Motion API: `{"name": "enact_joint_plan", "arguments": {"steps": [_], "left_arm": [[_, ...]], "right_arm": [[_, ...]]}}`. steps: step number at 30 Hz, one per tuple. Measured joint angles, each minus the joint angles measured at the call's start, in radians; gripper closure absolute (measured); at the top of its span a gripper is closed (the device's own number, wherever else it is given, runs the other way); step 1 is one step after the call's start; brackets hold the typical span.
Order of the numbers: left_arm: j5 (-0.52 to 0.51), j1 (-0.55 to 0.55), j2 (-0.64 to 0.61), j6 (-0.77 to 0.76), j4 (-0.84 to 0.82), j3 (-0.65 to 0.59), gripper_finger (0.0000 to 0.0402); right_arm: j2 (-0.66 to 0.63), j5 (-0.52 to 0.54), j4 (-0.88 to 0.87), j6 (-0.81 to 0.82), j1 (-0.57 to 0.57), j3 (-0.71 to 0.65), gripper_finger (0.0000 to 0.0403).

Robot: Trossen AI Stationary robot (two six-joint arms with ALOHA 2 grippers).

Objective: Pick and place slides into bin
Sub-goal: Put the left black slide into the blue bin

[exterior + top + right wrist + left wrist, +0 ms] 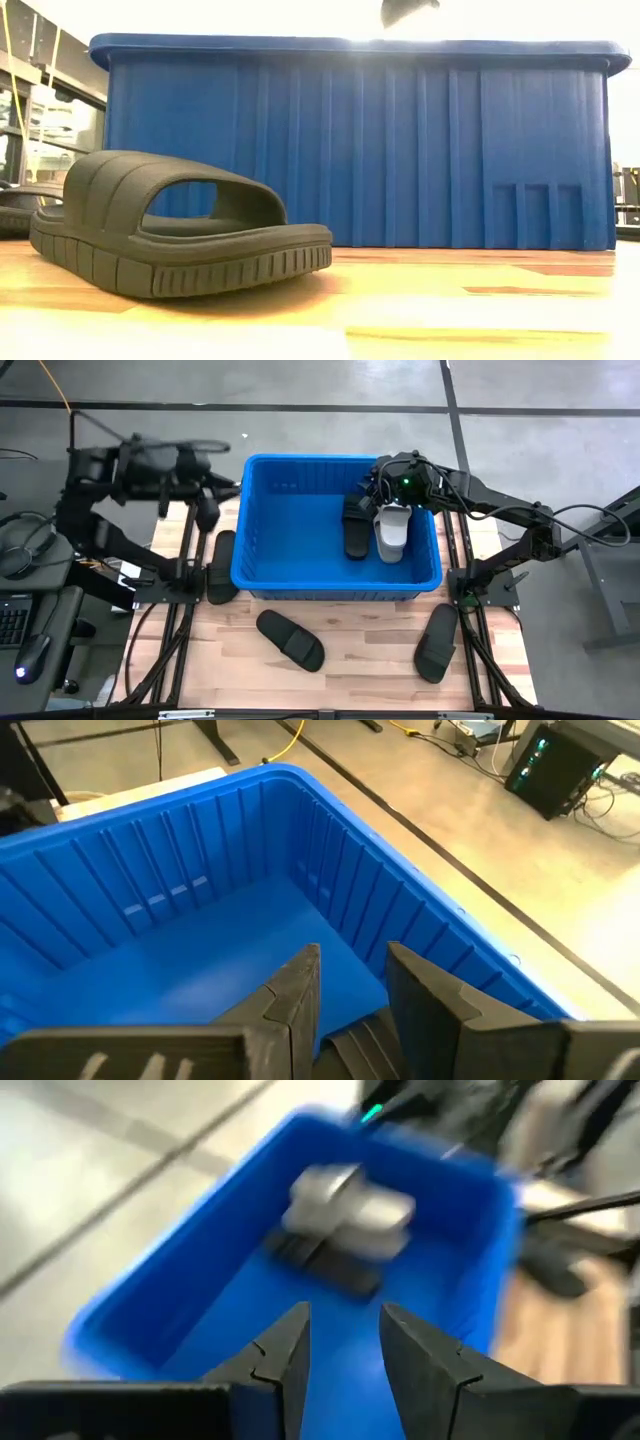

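The blue bin point(300, 530) sits toward the far edge of the wooden table point(360, 650), and two sandals lie inside it against its right wall — a black slide point(356, 532) and a light grey slide point(391, 532) side by side, touching. The right gripper point(385, 488) hangs over the bin's far right corner, just above those two sandals; in the right wrist view its fingers point(295, 990) stand slightly apart with nothing between them, pointing down at the bin's ribbed inner wall point(180, 870) and bare floor, with the edge of the black slide point(365, 1045) showing just under the tips. The left gripper point(207, 510) is out beside the bin's left wall, near the far left corner of the table; the left wrist view shows its fingers point(285, 1355) a little apart and empty, looking across the bin point(200, 1310) at the grey sandal point(350, 1208) lying against the black one point(320, 1265), though that picture is blurred. Three more black slides remain on the table: one point(221, 565) along the left edge beside the bin, one point(290, 639) near the front edge in front of the bin — the same sandal point(175, 225) that fills the low view before the bin's front wall point(400, 150) — and one point(437, 642) toward the front right corner.
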Motion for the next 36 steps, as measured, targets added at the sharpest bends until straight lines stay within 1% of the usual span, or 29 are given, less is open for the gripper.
{"name": "enact_joint_plan", "arguments": {"steps": [2, 4, 6, 7, 8, 11, 14, 17, 20, 22, 25, 27, 31, 34, 36], "left_arm": [[0.069, 0.116, 0.0, 0.0, -0.099, 0.004, 0.0291], [0.155, 0.216, -0.005, 0.001, -0.096, -0.018, 0.0291], [0.277, 0.3, -0.023, 0.0, -0.105, -0.047, 0.0291], [0.316, 0.339, -0.028, 0.003, -0.103, -0.049, 0.0291], [0.332, 0.375, -0.039, 0.01, -0.096, -0.056, 0.0291], [0.332, 0.469, -0.069, 0.027, -0.105, -0.105, 0.0291], [0.35, 0.56, -0.073, 0.117, -0.099, -0.164, 0.0291], [0.464, 0.626, -0.076, 0.167, -0.1, -0.26, 0.0291], [0.571, 0.65, -0.075, 0.175, -0.101, -0.377, 0.0291], [0.576, 0.652, -0.073, 0.169, -0.101, -0.454, 0.0291], [0.492, 0.65, -0.077, 0.148, -0.102, -0.554, 0.0291], [0.464, 0.651, -0.078, 0.149, -0.102, -0.615, 0.0291], [0.464, 0.65, -0.078, 0.149, -0.102, -0.703, 0.0291], [0.474, 0.65, -0.078, 0.144, -0.101, -0.745, 0.0291], [0.482, 0.651, -0.078, 0.116, -0.101, -0.761, 0.0291]], "right_arm": [[0.0, 0.0, 0.0, -0.016, 0.0, 0.0, 0.0297], [0.0, 0.001, -0.002, -0.035, 0.0, 0.0, 0.0297], [0.0, 0.006, -0.009, -0.051, 0.0, 0.0, 0.0297], [0.0, 0.007, -0.01, -0.062, 0.0, 0.0, 0.0297], [0.0, 0.01, -0.012, -0.067, 0.0, 0.0, 0.0297], [0.0, 0.025, -0.017, -0.092, 0.0, 0.0, 0.0297], [0.0, 0.042, -0.018, -0.119, 0.0, 0.0, 0.0297], [0.0, 0.053, -0.018, -0.142, -0.002, 0.0, 0.0297], [0.0, 0.048, -0.018, -0.143, -0.011, 0.0, 0.0297], [0.0, 0.045, -0.018, -0.138, -0.016, 0.0, 0.0297], [0.0, 0.045, -0.018, -0.136, -0.02, 0.0, 0.0297], [0.0, 0.042, -0.019, -0.136, -0.02, 0.0, 0.0297], [0.0, 0.019, -0.019, -0.136, -0.02, 0.0, 0.0297], [0.0, 0.008, -0.02, -0.136, -0.02, 0.0, 0.0297], [0.0, 0.008, -0.024, -0.136, -0.02, 0.0, 0.0297]]}}
